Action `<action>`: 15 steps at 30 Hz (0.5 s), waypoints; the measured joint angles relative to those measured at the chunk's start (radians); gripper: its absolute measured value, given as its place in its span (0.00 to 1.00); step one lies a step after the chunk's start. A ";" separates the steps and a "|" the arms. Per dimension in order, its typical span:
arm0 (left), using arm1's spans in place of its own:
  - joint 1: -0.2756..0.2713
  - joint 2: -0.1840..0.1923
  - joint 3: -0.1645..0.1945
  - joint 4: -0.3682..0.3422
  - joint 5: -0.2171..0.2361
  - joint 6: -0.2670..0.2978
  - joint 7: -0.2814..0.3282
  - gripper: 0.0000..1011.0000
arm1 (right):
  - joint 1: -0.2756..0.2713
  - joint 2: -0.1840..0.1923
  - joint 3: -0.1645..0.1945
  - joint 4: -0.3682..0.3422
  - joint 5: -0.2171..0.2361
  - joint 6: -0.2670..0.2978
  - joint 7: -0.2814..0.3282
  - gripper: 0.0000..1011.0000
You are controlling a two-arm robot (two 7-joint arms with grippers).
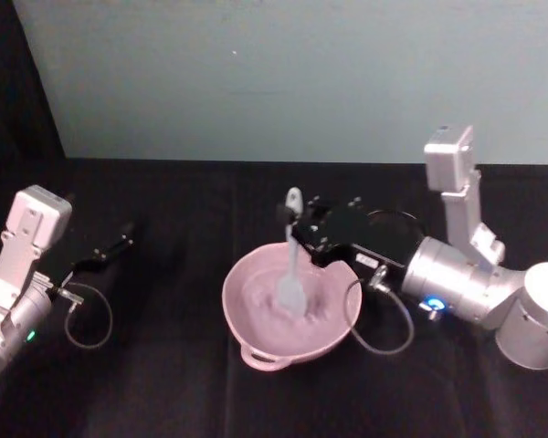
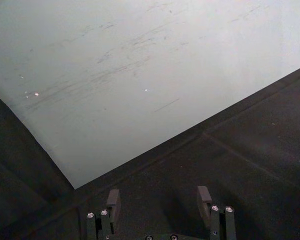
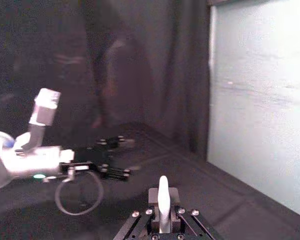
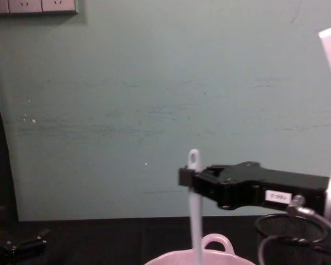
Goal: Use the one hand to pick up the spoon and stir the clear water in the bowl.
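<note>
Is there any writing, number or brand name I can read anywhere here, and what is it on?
White label on the side of the right gripper: dark print, too small and blurred to read.
No other text: the spoon that this gripper holds and the bowl are plain.
</note>
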 joint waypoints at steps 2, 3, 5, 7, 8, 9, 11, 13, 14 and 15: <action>0.000 0.000 0.000 0.000 0.000 0.000 0.000 0.99 | 0.006 -0.010 -0.016 0.000 -0.001 0.000 0.011 0.11; 0.000 0.000 0.000 0.000 0.000 0.000 0.000 0.99 | 0.009 -0.015 -0.022 0.002 -0.001 0.000 0.014 0.11; 0.000 0.000 0.000 0.000 0.000 0.000 0.000 0.99 | 0.015 -0.025 -0.032 0.008 0.000 -0.002 0.020 0.11; 0.000 0.000 0.000 0.000 0.000 0.000 0.000 0.99 | 0.025 -0.038 -0.041 0.017 0.000 -0.007 0.026 0.11; 0.000 0.000 0.000 0.000 0.000 0.000 0.000 0.99 | 0.029 -0.042 -0.043 0.021 0.001 -0.009 0.027 0.11; 0.000 0.000 0.000 0.000 0.000 0.000 0.000 0.99 | 0.033 -0.046 -0.045 0.025 0.001 -0.012 0.028 0.11; 0.000 0.000 0.000 0.000 0.000 0.000 0.000 0.99 | 0.045 -0.058 -0.049 0.041 0.002 -0.020 0.029 0.11; 0.000 0.000 0.000 0.000 0.000 0.000 0.000 0.99 | 0.053 -0.067 -0.050 0.053 0.003 -0.026 0.029 0.11; 0.000 0.000 0.000 0.000 0.000 0.000 0.000 0.99 | 0.062 -0.075 -0.050 0.070 0.006 -0.033 0.029 0.11; 0.000 0.000 0.000 0.000 0.000 0.000 0.000 0.99 | 0.065 -0.079 -0.050 0.078 0.007 -0.036 0.028 0.11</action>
